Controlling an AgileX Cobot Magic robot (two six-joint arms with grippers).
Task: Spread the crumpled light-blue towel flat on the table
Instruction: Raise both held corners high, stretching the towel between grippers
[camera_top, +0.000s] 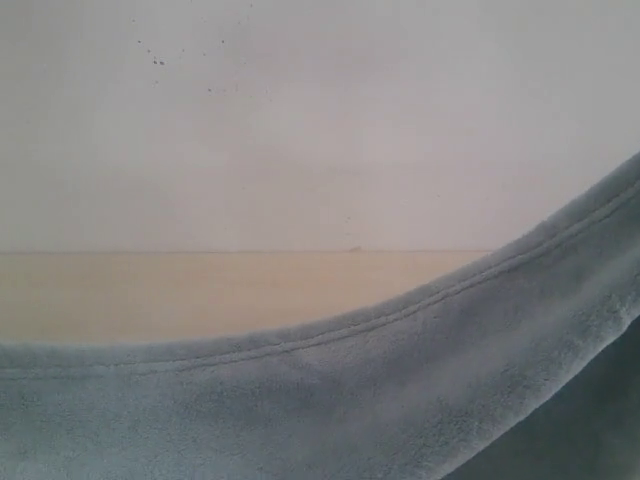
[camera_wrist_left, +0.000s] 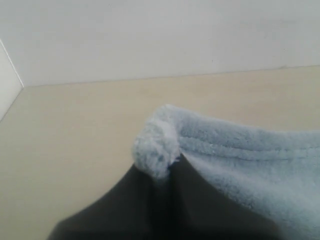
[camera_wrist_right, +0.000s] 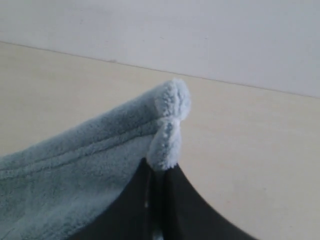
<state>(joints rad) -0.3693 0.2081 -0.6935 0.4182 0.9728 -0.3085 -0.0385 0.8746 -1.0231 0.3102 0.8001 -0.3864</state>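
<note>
— How does the left claw (camera_wrist_left: 161, 186) stand?
— Its dark fingers (camera_wrist_left: 125, 205) are pressed together on a bunched corner of the towel (camera_wrist_left: 250, 160), which puffs out just past the tips.
— And the right claw (camera_wrist_right: 157, 177)?
— The same: it is pinching another towel corner, with the fluffy fold poking out beyond its fingers (camera_wrist_right: 125, 205).
— Where is the towel otherwise?
— In the exterior view it fills the frame from 9 o'clock through 6 to 3 o'clock. Its hem (camera_top: 300, 342) sags in a long arc, lowest near 8 o'clock and climbing toward 3 o'clock. A dark patch (camera_top: 595, 430) sits at 5 o'clock; what it is cannot be told.
— And beyond it?
— A band of pale tabletop (camera_top: 200, 295) shows from the centre out to 9 o'clock, and the white-grey wall (camera_top: 350, 120) rises toward 12, with tiny specks (camera_top: 158, 60) near 11.
</note>
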